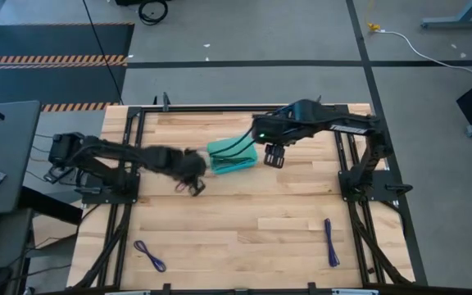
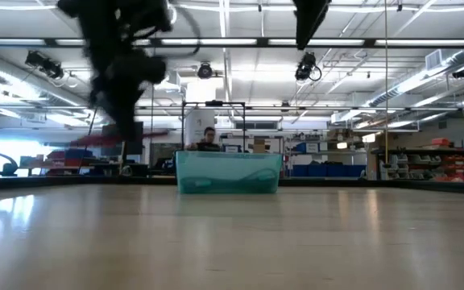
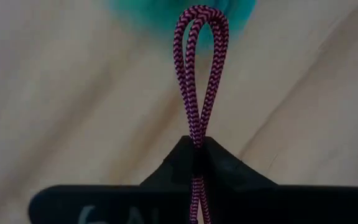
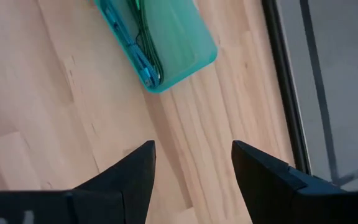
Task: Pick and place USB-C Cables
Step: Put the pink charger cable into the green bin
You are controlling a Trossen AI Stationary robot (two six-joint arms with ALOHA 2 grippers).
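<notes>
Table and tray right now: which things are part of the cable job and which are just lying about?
Part of the job:
- maroon cable, clamped in the left gripper
- teal-blue cable and dark green cable, in the teal tray
- two purple cables on the table
- right gripper, jaws open, empty

Just lying about:
- white cord on the floor beyond the table

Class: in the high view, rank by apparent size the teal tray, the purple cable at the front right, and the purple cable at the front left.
1. Teal tray, largest.
2. The two purple cables, front right and front left: too alike to rank.
</notes>
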